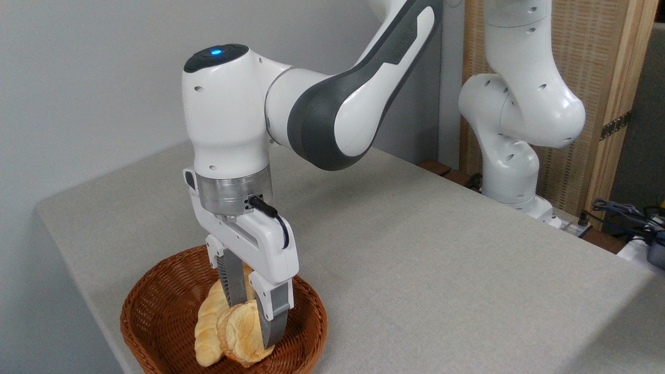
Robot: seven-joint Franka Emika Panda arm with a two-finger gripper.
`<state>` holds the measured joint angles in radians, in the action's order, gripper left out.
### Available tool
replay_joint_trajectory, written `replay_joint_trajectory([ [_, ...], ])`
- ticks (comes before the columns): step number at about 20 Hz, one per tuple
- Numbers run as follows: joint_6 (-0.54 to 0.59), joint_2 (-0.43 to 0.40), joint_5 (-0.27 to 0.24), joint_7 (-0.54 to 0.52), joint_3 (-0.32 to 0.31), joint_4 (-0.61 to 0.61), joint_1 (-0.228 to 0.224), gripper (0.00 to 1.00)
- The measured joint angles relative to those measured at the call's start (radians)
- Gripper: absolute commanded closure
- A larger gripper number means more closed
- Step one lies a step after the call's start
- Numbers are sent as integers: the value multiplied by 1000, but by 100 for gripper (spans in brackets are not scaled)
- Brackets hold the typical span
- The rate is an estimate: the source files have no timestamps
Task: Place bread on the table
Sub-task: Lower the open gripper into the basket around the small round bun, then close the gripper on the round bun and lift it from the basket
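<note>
The bread [243, 332] is seen inside the wicker basket [161, 311], standing on its edge and leaning against a long pale loaf [208, 324]. It is not gripped by the gripper [254, 317], whose two fingers are open on both its sides. The basket is placed on the table [441, 249], near its front edge.

No legible text; embossed lettering on arm [363, 88] link unreadable.
</note>
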<state>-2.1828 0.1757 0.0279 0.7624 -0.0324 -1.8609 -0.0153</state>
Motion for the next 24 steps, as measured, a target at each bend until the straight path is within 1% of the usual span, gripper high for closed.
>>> replay_joint_trajectory([
  [10, 0, 0, 1, 5, 0, 1, -3, 72],
  [17, -1, -5, 1, 5, 0, 9, -3, 70],
  [19, -1, -21, 1, 5, 0, 17, -3, 69],
  [20, -1, -36, 1, 5, 0, 19, -3, 67],
  [22, 6, -70, -3, 5, 0, 19, -3, 67],
  [24, 53, -105, -10, 5, 0, 19, -3, 67],
])
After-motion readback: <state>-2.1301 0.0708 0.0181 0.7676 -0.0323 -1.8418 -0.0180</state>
